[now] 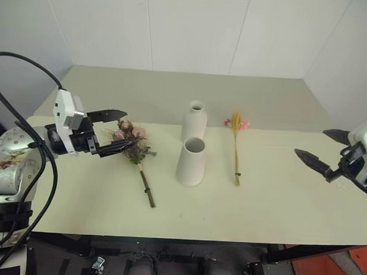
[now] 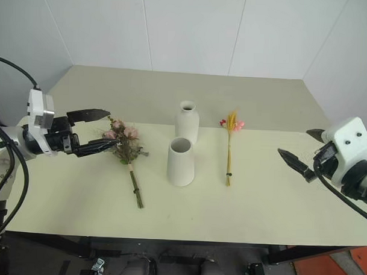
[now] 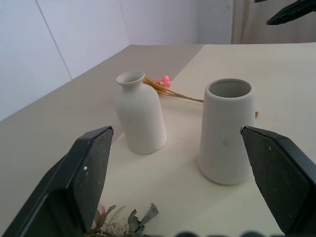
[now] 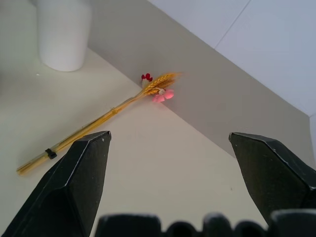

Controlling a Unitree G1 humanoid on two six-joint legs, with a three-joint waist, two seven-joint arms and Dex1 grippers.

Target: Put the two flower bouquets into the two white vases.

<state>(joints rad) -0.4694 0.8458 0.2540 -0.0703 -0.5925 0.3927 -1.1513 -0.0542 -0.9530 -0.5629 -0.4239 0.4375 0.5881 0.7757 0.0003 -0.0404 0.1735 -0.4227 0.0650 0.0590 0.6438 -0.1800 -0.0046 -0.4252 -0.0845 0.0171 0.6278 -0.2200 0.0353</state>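
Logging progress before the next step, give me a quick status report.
Left gripper and right gripper open, holding nothing. Rose bouquet and wheat stalk flat on table, both vases empty. Nothing in the way.

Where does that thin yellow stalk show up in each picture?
Left eye view: yellow stalk lies right of the cone-shaped vase.
Right eye view: likewise.
Left wrist view: behind and between both vases.
Right wrist view: flat on the table, centre.
Shared landmark: cone-shaped vase.

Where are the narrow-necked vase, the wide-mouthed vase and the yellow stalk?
Narrow-necked vase point(image 1: 194, 122), left eye view, on its body.
Wide-mouthed vase point(image 1: 190, 165), left eye view, on its side wall.
Yellow stalk point(image 1: 236, 152), left eye view, midway along its stem.
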